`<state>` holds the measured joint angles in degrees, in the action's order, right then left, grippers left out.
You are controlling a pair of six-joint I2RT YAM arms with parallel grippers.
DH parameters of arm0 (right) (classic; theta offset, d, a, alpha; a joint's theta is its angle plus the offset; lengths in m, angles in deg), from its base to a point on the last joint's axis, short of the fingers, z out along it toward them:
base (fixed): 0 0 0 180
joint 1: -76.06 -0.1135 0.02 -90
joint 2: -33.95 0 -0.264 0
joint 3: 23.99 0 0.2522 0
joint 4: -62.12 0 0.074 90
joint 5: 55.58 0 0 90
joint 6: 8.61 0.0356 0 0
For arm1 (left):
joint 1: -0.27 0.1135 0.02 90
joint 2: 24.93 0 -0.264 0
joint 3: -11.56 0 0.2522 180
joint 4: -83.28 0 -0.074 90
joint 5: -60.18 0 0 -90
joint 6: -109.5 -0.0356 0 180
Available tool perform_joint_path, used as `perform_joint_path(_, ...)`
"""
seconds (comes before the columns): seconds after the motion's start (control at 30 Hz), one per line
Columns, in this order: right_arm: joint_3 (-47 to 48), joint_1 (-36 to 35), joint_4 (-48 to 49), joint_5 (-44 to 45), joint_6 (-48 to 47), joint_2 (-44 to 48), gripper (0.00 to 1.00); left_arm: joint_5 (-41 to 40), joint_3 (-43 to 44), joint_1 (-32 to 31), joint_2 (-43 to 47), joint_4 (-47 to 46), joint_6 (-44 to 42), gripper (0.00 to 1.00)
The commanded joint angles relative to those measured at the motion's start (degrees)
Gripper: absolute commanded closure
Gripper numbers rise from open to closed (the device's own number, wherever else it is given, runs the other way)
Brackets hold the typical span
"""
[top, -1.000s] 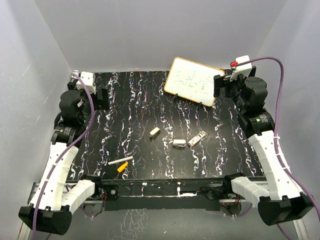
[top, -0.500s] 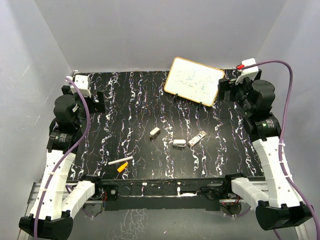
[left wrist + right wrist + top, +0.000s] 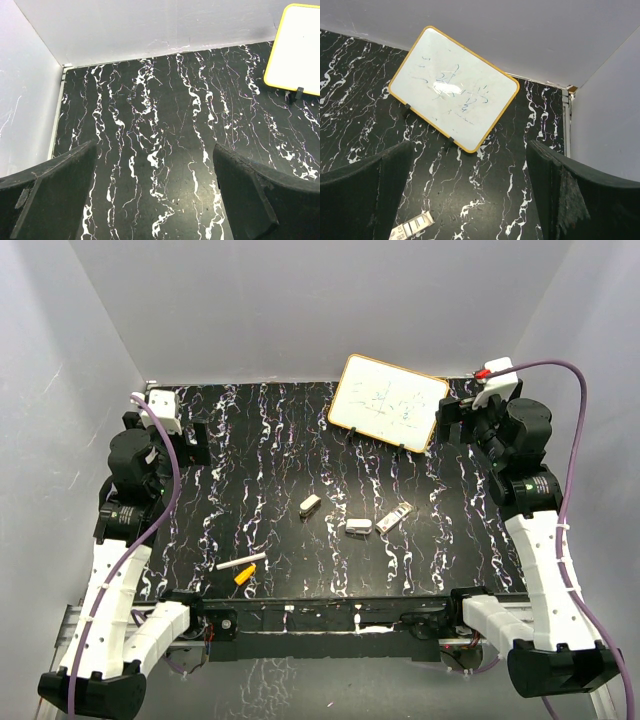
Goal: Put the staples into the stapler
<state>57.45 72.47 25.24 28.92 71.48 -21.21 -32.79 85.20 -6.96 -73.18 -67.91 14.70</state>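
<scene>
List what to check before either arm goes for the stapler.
1. Left end effector open and empty: ok.
2. Right end effector open and empty: ok.
3. Both arms back from the work area, touching nothing: ok.
4. Target singled out: cannot tell. Three small pale pieces lie in the middle, too small in the top view to tell apart.
5. White stick and orange piece apart from those pieces: ok.
6. Whiteboard far from the pieces: ok.

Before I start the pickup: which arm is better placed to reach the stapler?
Right, probably. The stapler lies right of centre, nearer the right fingers, and shows in neither wrist view.
</scene>
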Motion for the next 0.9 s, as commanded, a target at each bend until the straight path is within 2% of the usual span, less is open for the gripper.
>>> perform_joint_path(0.0, -0.2, 0.6, 1.1, -0.4, 0.8, 1.5, 0.01, -1.1, 0.8, 0.3, -0.1, 0.6, 1.3, 0.03)
perform_joint_path(0.87, -1.2, 1.4, 1.4, -0.4, 2.7, 1.3, 0.01, -2.3, -0.5, 0.3, -0.4, 0.5, 1.9, 0.03)
